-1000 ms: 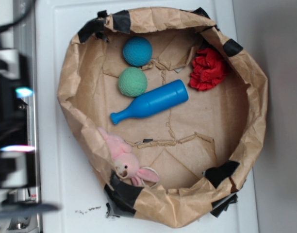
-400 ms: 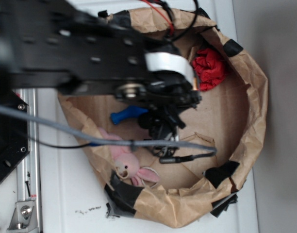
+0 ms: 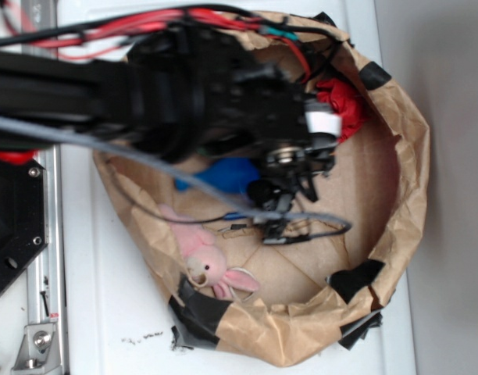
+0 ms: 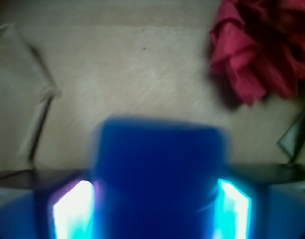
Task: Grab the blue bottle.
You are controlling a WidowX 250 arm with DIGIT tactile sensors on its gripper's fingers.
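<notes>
- Pink bunny [image 3: 201, 262] lies at the paper basket's [image 3: 411, 180] lower left wall, on the brown paper inside.
- Blue bottle [image 4: 157, 174] sits mid-basket, between my jaws, a finger [image 4: 73, 209] on each side; closed on it or not, cannot tell.
- Red cloth [image 4: 264, 47] upper right.

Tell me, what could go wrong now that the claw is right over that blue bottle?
The blue bottle sits between the fingers of the gripper, but its wide, smooth body could slip or squirt out as they close. The red cloth lies close ahead, so a nudge forward might snag it. In the exterior view the arm hides most of the bottle, so how well the fingers are centred on it is hard to judge.
</notes>
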